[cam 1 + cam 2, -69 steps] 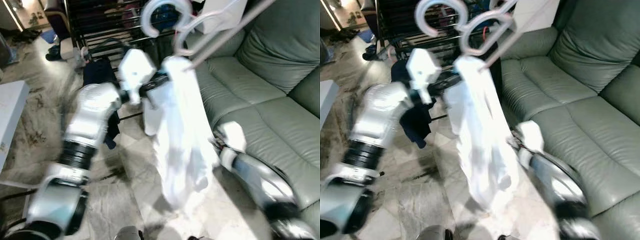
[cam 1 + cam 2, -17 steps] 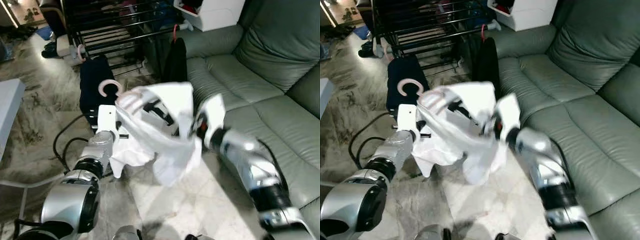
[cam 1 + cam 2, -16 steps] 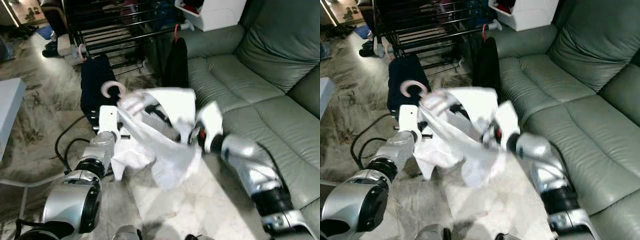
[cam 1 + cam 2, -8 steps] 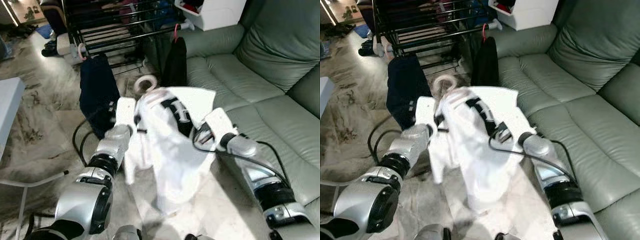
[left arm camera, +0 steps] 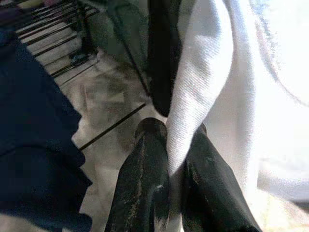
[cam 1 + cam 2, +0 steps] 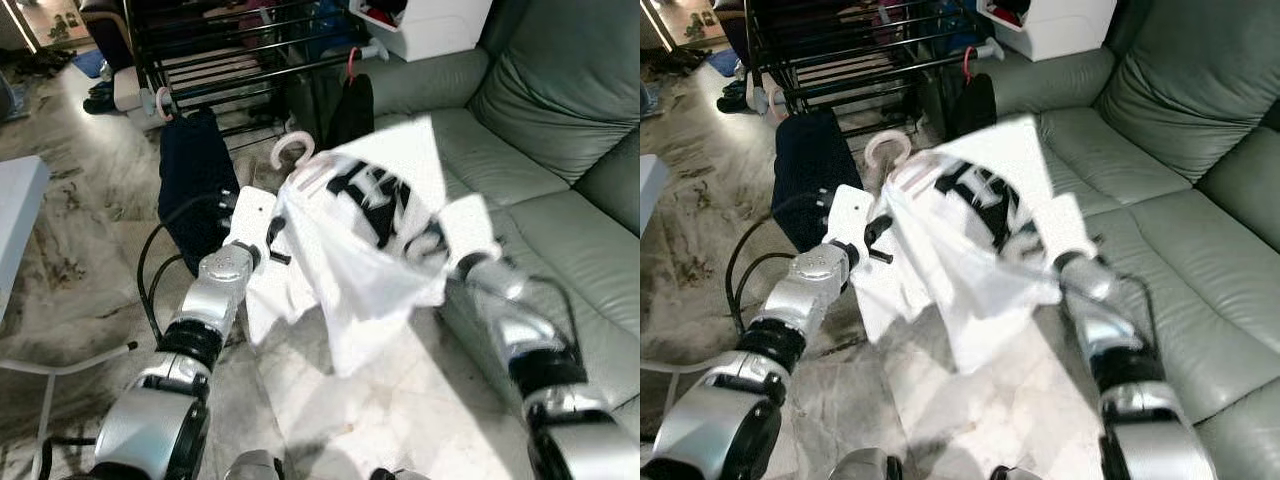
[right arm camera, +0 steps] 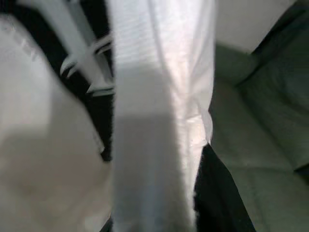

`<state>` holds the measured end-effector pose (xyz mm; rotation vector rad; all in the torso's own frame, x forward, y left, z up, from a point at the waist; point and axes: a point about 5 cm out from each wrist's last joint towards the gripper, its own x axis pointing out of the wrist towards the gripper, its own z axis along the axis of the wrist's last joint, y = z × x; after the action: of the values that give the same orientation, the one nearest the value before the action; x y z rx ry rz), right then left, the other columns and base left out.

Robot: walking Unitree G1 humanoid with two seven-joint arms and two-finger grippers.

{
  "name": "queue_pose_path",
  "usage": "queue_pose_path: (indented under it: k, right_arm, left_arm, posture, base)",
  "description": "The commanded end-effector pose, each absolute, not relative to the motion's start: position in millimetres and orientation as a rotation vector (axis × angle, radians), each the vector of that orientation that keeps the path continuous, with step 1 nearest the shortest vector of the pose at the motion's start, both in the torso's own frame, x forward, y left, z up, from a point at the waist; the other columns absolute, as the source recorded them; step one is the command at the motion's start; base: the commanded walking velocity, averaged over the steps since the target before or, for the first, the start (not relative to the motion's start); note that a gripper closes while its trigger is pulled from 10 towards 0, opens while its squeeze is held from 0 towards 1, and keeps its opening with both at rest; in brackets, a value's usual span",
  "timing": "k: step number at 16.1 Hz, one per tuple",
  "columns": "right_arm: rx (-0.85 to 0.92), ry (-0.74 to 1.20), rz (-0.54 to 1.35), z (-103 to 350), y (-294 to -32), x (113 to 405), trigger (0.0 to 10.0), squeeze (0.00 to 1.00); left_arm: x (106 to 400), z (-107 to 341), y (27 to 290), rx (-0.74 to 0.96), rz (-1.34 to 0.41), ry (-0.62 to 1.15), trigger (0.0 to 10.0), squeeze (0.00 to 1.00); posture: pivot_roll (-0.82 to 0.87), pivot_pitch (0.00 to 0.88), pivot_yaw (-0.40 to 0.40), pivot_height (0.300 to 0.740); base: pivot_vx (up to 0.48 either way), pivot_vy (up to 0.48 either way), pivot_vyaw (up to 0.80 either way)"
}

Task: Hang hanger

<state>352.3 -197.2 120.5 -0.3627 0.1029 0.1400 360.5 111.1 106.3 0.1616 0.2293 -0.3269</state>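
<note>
You were in the carrying step: the hanger [image 6: 291, 152] with the white shirt [image 6: 350, 260] on it was held up in front of the black drying rack [image 6: 240, 45], not yet on any bar. Its pale hook stood just short of the rack, close to the dark blue garment [image 6: 195, 180] that already hung from a rack bar, and near the black garment [image 6: 352, 105] on the red hook at the rack's sofa-side end.

Your left gripper [image 5: 169, 169] was closed, and its two black fingers pinched a fold of the white shirt between them. Your right gripper [image 7: 207, 193] was under the shirt on the side away from the rack, toward the green sofa [image 6: 520, 150]; one dark finger showed beside the cloth, but I could not tell if it was closed on anything.

In my judgement the hanging itself was still to do. The next move called for raising the hook above a free bar of the rack, between the dark blue garment and the black garment, then lowering it until the hook sat on the bar. The shirt was bunched and it blurred in the pictures, so the cloth could catch on the rack.
</note>
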Motion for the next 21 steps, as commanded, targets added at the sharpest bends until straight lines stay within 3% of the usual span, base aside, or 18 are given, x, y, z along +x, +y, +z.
queue_pose_path:
  k: [1,4,7,8,9,11,12,17,20,21]
  right_arm:
    - [-0.339,0.076,0.132,124.0,-197.4,354.6,0.0,0.0]
    - [-0.236,0.004,0.166,136.3,-186.5,359.9,0.0,0.0]
    - [-0.247,-0.092,0.255,150.4,-161.9,361.6,0.0,0.0]
    - [-0.335,-0.055,0.266,146.3,-161.6,363.1,3.7,0.0]
    - [-0.368,0.0,0.244,139.0,-168.3,364.2,10.0,0.0]
    - [-0.352,0.126,0.163,120.4,-191.8,359.9,10.0,0.0]
    - [-0.312,0.196,0.157,109.2,-203.8,353.0,10.0,1.0]
    - [-0.444,0.317,0.334,93.0,-222.2,324.8,10.0,1.0]
    - [-0.16,0.135,0.376,115.1,-212.8,323.2,10.0,1.0]
    - [-0.188,0.136,0.393,115.4,-211.2,321.8,10.0,1.0]
  left_arm:
    - [363.3,122.4,111.8,0.151,-0.334,0.146,0.0,0.0]
    - [360.3,119.4,106.9,0.154,-0.336,0.168,0.0,0.0]
    - [357.4,116.7,93.9,0.215,-0.378,0.168,0.0,0.0]
    - [356.0,116.9,89.6,0.227,-0.396,0.161,0.0,0.0]
    - [355.7,117.2,88.8,0.224,-0.395,0.162,0.0,0.0]
    - [356.1,117.2,93.7,0.235,-0.377,0.158,0.0,0.0]
    - [357.6,116.2,101.0,0.246,-0.348,0.163,0.0,0.0]
    - [362.4,119.5,114.4,0.241,-0.299,0.166,0.0,0.0]
    - [361.6,118.8,107.5,0.212,-0.315,0.176,0.0,0.0]
    - [361.3,118.2,107.1,0.219,-0.318,0.175,0.0,0.0]
  posture:
    - [-0.01,0.0,0.018,0.74]
    - [-0.01,0.0,0.016,0.74]
    - [-0.01,0.0,0.02,0.74]
    - [-0.01,0.0,0.02,0.74]
    - [-0.01,0.0,0.02,0.74]
    - [-0.01,0.0,0.019,0.74]
    - [-0.01,0.0,0.019,0.74]
    - [-0.02,0.0,0.027,0.74]
    - [-0.03,0.0,0.03,0.74]
    - [-0.02,0.0,0.03,0.74]
  base:
    - [0.0,0.0,0.0]
    - [0.0,0.0,0.0]
    - [0.0,0.0,0.0]
    - [0.0,0.0,0.0]
    - [0.0,0.0,0.0]
    - [0.0,0.0,0.0]
    - [0.0,0.0,0.0]
    - [0.0,0.0,0.0]
    - [0.0,0.0,0.0]
    - [0.0,0.0,0.0]
